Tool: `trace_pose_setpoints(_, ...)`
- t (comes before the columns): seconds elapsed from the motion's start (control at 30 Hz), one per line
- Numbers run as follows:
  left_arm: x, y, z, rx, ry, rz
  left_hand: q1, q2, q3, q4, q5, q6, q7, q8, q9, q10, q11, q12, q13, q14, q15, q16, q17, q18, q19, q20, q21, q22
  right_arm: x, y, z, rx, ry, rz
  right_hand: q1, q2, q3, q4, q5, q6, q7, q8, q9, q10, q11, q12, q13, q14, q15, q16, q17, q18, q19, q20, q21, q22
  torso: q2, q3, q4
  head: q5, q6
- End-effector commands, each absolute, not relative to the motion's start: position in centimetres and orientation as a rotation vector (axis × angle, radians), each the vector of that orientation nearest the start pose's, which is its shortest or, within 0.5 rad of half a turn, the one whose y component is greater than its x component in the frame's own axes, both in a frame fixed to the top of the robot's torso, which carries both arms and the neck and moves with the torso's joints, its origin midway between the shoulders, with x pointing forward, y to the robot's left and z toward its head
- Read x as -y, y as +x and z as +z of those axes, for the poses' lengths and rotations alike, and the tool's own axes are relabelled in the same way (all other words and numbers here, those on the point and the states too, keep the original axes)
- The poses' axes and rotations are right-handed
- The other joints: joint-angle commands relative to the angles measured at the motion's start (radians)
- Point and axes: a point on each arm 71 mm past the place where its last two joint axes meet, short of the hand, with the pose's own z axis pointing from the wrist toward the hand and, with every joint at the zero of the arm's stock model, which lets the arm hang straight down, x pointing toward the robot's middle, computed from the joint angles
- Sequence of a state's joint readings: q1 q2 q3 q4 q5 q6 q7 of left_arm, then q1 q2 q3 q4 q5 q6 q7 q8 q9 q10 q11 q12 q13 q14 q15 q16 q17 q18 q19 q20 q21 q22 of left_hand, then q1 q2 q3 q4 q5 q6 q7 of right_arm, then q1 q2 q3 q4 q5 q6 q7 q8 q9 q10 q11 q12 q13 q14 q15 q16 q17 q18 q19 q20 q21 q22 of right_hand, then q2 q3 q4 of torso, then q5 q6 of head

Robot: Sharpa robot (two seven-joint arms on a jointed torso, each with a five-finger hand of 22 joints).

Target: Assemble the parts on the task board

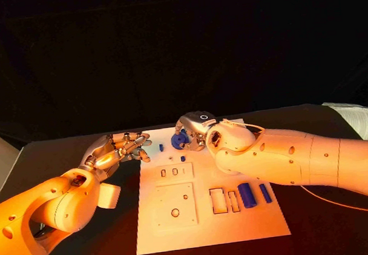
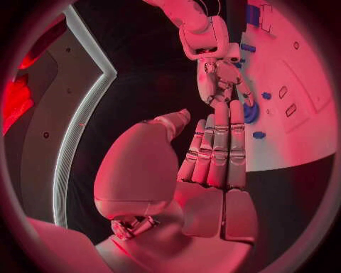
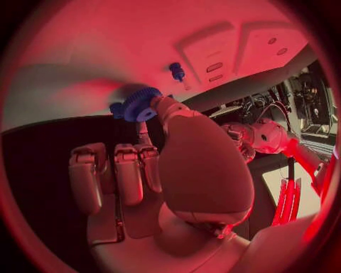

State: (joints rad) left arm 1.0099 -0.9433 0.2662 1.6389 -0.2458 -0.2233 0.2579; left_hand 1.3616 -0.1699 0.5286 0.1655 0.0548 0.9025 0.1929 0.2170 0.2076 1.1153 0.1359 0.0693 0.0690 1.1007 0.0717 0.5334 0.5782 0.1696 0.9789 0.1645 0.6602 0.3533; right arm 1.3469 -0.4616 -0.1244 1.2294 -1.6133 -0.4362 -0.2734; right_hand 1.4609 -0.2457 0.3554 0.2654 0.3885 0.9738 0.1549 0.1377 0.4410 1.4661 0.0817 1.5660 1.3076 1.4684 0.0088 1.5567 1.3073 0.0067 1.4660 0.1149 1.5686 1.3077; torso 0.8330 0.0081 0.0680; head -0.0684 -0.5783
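The right hand [image 1: 204, 131] pinches a small blue toothed gear [image 1: 180, 141] between thumb and finger at the far edge of the white rectangular task board [image 1: 246, 225]. The left hand [image 1: 120, 149] hovers beside the board's far left corner, fingers partly open, holding nothing. Two blue cylindrical parts [image 1: 247, 195] lie on the board beside its rectangular recesses [image 1: 217, 201].

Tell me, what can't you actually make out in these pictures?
- Head view: the right hand covers part of the blue gear, so its seating on the task board is unclear.
- Right wrist view: the thumb hides the gear's far side.
- Head view: the small blue peg is too small to identify.
- Left hand: nothing visibly held.
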Motion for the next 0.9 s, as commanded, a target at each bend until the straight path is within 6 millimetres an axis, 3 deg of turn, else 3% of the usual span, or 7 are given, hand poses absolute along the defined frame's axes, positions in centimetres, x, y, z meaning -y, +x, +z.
trace_pose_setpoints(0.03,-22.4,47.07,-14.67,-1.458,-0.954,-1.624,-0.008,0.006,0.005,-0.002,0.001,0.001,0.006,-0.003,0.001,-0.002,0.003,-0.004,0.001,-0.005,-0.001,0.005,0.001,0.011,-0.005,-0.002,0.004,0.001,9.17,54.37,-13.99,-1.426,-0.3,0.468,-0.005,-0.003,0.006,-0.001,-0.006,-0.001,0.001,0.001,0.0,0.105,-0.007,0.005,0.263,0.093,-0.006,0.004,0.22,-0.007,0.105,-0.006,0.002,0.263,0.0,-0.0003,0.0003,0.0,0.001)
trace_pose_setpoints(0.9,-22.42,47.07,-14.69,-1.462,-0.952,-1.623,-0.008,0.006,0.005,-0.002,0.001,0.001,0.006,-0.003,0.001,-0.002,0.003,-0.004,0.001,-0.005,-0.001,0.005,0.001,0.011,-0.005,-0.002,0.004,0.001,9.36,54.49,-13.92,-1.414,-0.291,0.425,-0.011,-0.009,0.008,-0.002,-0.014,-0.008,0.003,-0.003,-0.002,0.101,-0.006,0.002,0.259,0.092,-0.005,0.003,0.218,-0.007,0.105,-0.006,0.002,0.263,0.0,-0.0011,-0.0005,0.0,-0.002)
